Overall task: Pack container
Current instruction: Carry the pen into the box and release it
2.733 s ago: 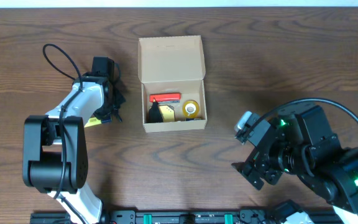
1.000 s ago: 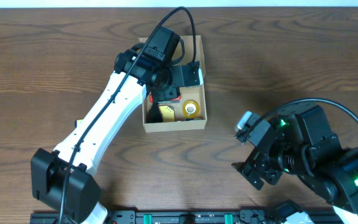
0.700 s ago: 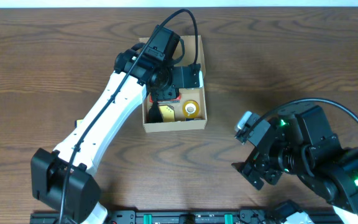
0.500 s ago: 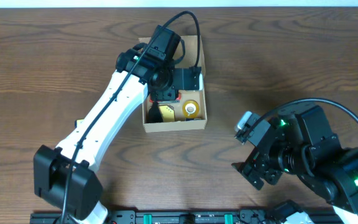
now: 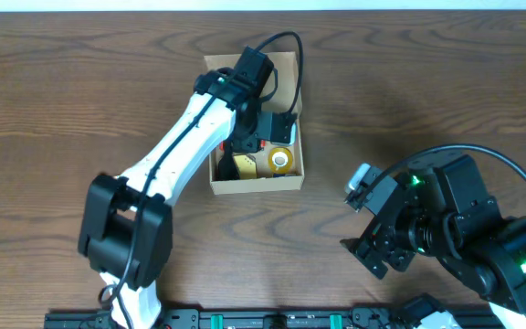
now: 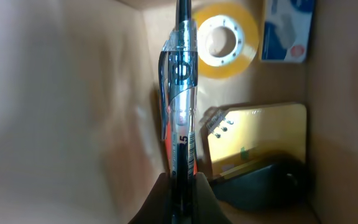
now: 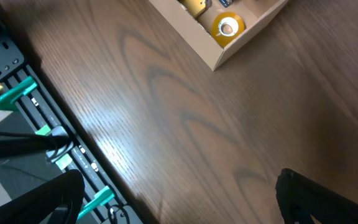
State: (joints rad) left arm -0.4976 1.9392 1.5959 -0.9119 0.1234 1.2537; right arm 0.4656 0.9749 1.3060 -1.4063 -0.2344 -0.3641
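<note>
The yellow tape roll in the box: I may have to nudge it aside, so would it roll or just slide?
The tape roll lies flat, hole upward, so it would probably slide rather than roll. Its hollow core suggests it is light. The walls of the container should stop it soon.

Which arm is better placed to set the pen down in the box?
Left. The left gripper is shut on the pen and reaches into the box. The right gripper sits open and empty, off to the side of the box.
</note>
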